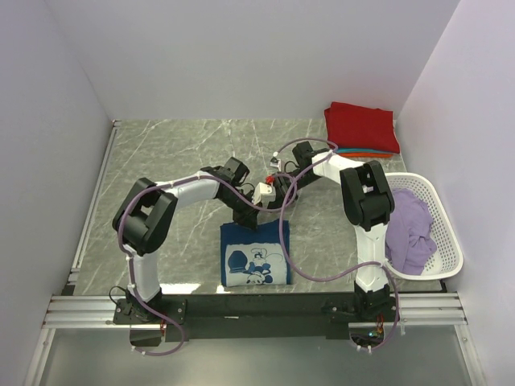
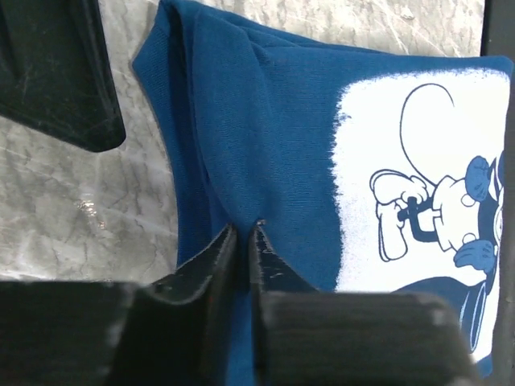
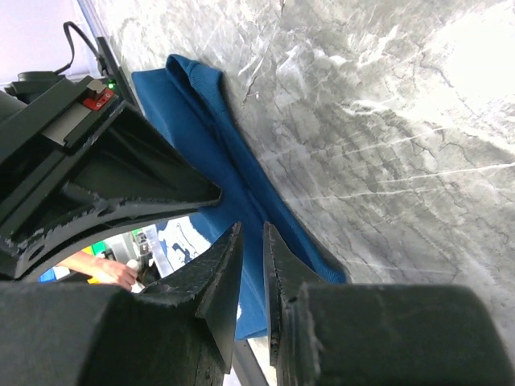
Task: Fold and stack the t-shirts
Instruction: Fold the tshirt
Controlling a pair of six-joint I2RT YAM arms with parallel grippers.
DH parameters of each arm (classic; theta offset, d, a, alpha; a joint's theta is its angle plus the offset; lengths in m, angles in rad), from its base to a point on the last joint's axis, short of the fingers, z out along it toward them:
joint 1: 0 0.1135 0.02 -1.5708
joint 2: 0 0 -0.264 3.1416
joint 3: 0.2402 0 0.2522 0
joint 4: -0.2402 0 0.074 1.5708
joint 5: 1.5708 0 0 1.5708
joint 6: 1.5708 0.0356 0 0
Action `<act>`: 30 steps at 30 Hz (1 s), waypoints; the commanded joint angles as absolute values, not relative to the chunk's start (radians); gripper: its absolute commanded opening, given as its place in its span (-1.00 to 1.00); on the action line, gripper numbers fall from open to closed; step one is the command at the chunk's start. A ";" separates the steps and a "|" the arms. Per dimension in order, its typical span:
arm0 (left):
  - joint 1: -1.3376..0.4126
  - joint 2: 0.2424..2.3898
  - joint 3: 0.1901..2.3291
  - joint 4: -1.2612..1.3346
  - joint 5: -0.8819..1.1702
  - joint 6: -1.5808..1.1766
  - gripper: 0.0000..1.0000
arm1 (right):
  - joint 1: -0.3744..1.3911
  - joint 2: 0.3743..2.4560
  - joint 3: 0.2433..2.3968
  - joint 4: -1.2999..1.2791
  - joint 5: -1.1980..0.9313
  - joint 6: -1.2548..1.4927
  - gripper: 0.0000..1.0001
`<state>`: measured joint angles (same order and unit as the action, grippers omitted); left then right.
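Blue shirt [image 1: 255, 253] lies flat; we see left fingers [image 2: 211, 261] clamped on its far edge and right fingers almost together there.

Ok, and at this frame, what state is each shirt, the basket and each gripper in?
blue t-shirt: folded on the table, print up.
red t-shirt: folded, on top of the far-right stack.
purple t-shirt: crumpled, unfolded, in the basket.
basket: upright, holding the purple t-shirt.
left gripper: shut on the blue t-shirt's far edge.
right gripper: fingers almost together at that edge; grip unclear.
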<state>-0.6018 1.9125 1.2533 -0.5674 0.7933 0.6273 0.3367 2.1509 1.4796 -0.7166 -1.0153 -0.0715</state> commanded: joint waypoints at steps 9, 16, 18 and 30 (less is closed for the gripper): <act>-0.656 1.746 1.209 -0.563 0.796 0.678 -0.99 | 0.417 2.198 1.479 -0.608 -1.088 -0.002 -0.55; -0.687 1.706 1.187 -0.541 0.752 0.695 -0.99 | 0.448 2.292 1.506 -0.610 -1.103 0.020 -0.56; -0.693 1.697 1.187 -0.540 0.742 0.699 -0.99 | 0.453 2.319 1.516 -0.621 -1.106 0.018 -0.56; -0.696 1.684 1.242 -0.509 0.689 0.721 -0.99 | 0.476 2.364 1.496 -0.644 -1.109 0.009 -0.58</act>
<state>-0.6891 1.7172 1.1954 -0.5369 0.6949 0.6926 0.4572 2.3325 1.4998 -0.6464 -1.1656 0.0296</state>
